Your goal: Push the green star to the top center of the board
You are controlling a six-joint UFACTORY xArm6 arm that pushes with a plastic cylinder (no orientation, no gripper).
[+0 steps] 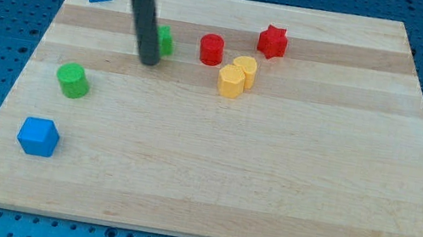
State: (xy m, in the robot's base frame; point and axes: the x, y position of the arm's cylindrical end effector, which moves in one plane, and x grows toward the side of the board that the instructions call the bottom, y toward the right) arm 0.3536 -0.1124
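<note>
Green star (164, 40) just right of end effector tip (149, 61), partly hidden

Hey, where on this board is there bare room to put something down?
The board's whole lower right is bare, below the yellow blocks and right of the blue block. The top right, beyond the red star, is bare too. It is crowded around my tip, the green star and the red cylinder.

My tip (149, 61) beside green star (163, 40)

Green block (164, 40) half hidden behind rod (146, 26); shape unclear.
</note>
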